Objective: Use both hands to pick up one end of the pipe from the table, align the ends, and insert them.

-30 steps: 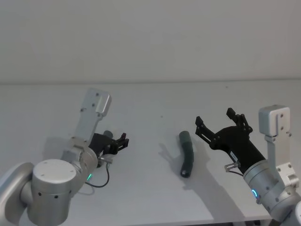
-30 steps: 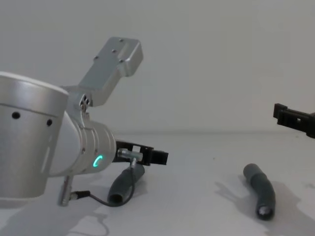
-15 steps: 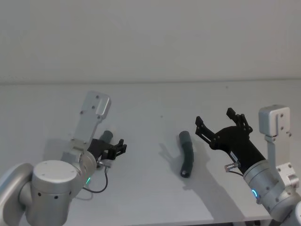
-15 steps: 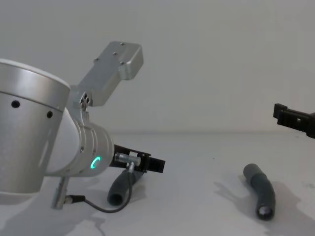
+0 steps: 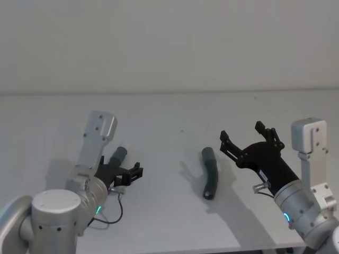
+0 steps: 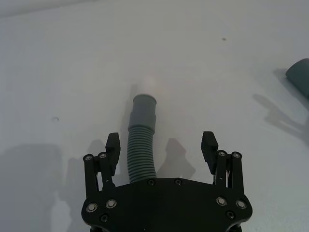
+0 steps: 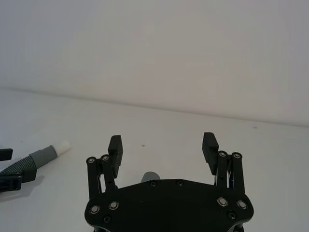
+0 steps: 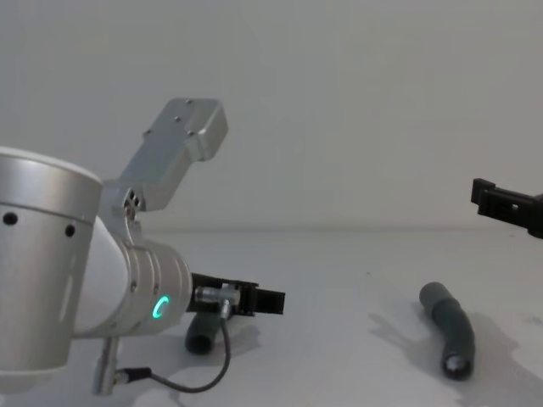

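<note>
Table [image 5: 169,116] bears a pipe piece [image 6: 140,150] inside left tool's [image 6: 161,141] spread jaws.

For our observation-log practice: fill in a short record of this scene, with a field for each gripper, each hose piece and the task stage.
left gripper: open, low, straddling the white-tipped hose piece
right gripper: open, raised, holding nothing
white-tipped hose piece: lying on the table
second hose piece: lying on the table, untouched
stage: neither piece gripped; pieces apart

Near end of ribbed hose piece [image 6: 140,145] hidden under left gripper [image 6: 161,142]; second hose piece [image 6: 300,77] cut off beyond its fingertips.
</note>
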You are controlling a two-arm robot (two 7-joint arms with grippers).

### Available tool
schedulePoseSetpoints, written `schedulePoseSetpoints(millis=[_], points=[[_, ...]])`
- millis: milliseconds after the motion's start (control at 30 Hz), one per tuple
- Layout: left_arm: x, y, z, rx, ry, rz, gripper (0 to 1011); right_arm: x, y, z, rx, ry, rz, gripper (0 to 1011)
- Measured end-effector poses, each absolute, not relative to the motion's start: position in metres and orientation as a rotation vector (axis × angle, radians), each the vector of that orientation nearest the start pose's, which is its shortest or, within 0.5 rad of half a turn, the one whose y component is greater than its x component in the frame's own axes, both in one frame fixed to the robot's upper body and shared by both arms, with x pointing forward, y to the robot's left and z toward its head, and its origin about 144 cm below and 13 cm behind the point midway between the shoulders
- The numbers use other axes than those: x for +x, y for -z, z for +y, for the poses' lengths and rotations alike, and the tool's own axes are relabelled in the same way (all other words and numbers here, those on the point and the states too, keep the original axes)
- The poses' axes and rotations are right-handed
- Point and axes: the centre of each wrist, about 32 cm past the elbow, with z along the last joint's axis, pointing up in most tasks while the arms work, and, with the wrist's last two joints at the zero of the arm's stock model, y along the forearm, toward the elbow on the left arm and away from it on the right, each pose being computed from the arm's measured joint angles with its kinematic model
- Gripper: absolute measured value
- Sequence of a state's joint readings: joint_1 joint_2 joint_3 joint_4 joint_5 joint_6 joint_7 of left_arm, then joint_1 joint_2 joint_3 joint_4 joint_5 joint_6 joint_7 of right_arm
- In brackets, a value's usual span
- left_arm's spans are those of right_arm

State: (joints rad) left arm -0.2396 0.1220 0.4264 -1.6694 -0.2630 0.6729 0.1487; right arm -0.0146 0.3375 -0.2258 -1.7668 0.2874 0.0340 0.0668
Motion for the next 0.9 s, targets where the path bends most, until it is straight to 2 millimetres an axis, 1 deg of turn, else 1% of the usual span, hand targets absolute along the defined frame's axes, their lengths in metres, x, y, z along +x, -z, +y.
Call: schedulePoseSetpoints(millis=[400,900], points=[[0.49,-1.219,0.13,0.292,-1.241,0.299,1001,0.443,-1.189,-0.237,0.026,1.23,-0.075,1002],[0.495,-1.216,0.135,0.295,-1.233,0.298,1001,0.443,-1.189,-0.237,0.026,1.23,-0.075,1002]])
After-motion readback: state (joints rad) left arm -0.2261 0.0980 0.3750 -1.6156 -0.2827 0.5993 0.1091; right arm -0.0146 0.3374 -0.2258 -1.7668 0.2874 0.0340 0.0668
